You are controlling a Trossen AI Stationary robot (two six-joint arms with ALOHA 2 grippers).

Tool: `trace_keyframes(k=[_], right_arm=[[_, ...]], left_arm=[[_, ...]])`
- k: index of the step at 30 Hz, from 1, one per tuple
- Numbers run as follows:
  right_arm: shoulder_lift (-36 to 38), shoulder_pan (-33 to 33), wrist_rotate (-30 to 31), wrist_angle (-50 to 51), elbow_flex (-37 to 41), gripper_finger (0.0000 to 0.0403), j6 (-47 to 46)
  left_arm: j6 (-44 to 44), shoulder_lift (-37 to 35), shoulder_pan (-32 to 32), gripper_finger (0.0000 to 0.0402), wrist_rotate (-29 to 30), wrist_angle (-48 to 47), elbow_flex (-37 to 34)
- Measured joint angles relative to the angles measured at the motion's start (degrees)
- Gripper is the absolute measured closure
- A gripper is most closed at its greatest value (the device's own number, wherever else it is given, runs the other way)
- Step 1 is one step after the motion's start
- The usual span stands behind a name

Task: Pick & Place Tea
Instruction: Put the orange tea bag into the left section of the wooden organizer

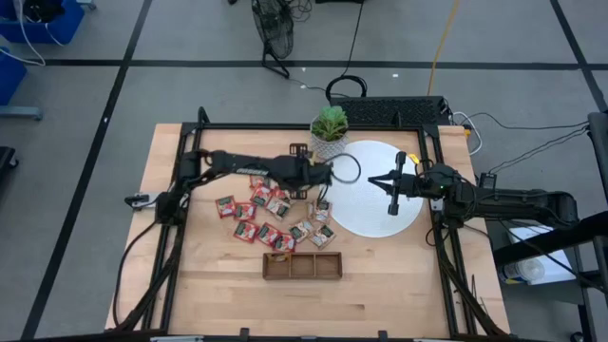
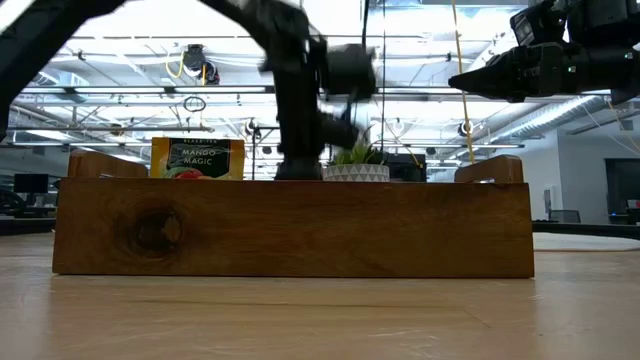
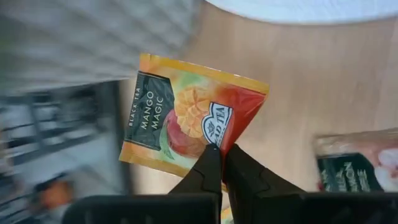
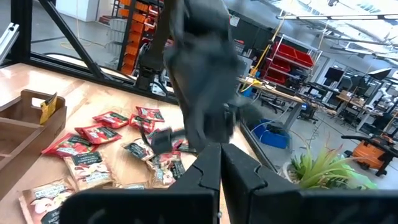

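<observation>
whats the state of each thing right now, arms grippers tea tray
left gripper: shut on the orange-yellow mango sachet, pinching its edge
right gripper: shut, empty, above the white round disc
red and pale tea sachets: loose on the wooden table
brown three-compartment wooden tray: upright, one yellow sachet in an end compartment
small potted green plant: upright

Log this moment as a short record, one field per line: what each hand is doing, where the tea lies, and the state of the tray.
left hand: shut on an orange-yellow Mango Magic sachet, pinching its lower edge, near the white disc's edge
right hand: shut, holding nothing, above the white disc
loose tea sachets: scattered on the table between the left arm and the wooden tray, mostly red
wooden tray: three compartments; one orange-yellow sachet stands in it in the low view
potted plant: at the disc's far edge
</observation>
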State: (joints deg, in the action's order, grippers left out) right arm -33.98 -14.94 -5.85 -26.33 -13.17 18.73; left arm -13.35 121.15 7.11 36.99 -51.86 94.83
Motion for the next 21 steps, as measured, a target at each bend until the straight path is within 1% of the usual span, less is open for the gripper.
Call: trace_keyframes(k=[4, 7, 8, 10, 12, 14, 16, 18, 19, 21], right_arm=[[-0.04, -0.04, 0.07, -0.01, 0.00, 0.0403, 0.00], [-0.04, -0.04, 0.08, 0.00, 0.00, 0.0403, 0.00], [-0.04, -0.04, 0.08, 0.00, 0.00, 0.0403, 0.00], [-0.04, -0.04, 0.08, -0.01, 0.00, 0.0403, 0.00], [-0.04, -0.02, 0.09, 0.00, 0.00, 0.0403, 0.00], [-0.04, -0.04, 0.09, -0.04, 0.00, 0.0403, 0.12], [-0.06, -0.04, 0.09, -0.40, 0.00, 0.0403, -0.06], [-0.04, -0.04, 0.09, -1.10, 0.00, 0.0403, -0.87], [-0.05, -0.04, 0.09, -1.50, 0.00, 0.0403, -1.57], [-0.06, -0.04, 0.09, -2.57, 0.00, 0.0403, -3.49]], left_arm=[[6.10, -3.90, -7.80, 0.0394, 7.12, -5.19, -0.11], [13.36, -7.20, -14.70, 0.0394, 11.85, -8.82, -0.28], [16.48, -8.27, -17.30, 0.0394, 12.48, -10.36, -0.69], [22.38, -9.70, -22.67, 0.0394, 12.40, -11.70, -1.43], [27.45, -10.88, -28.50, 0.0394, 10.08, -11.20, -1.62], [29.79, -11.52, -34.49, 0.0394, 7.76, -10.60, -1.60], [30.40, -11.32, -39.90, 0.0394, 6.79, -11.43, -1.60], [29.36, -10.34, -43.31, 0.0394, 6.64, -11.86, -1.62], [28.91, -10.04, -44.15, 0.0394, 6.44, -12.52, -1.62], [30.82, -9.79, -44.51, 0.0394, 5.27, -14.83, -1.64]])
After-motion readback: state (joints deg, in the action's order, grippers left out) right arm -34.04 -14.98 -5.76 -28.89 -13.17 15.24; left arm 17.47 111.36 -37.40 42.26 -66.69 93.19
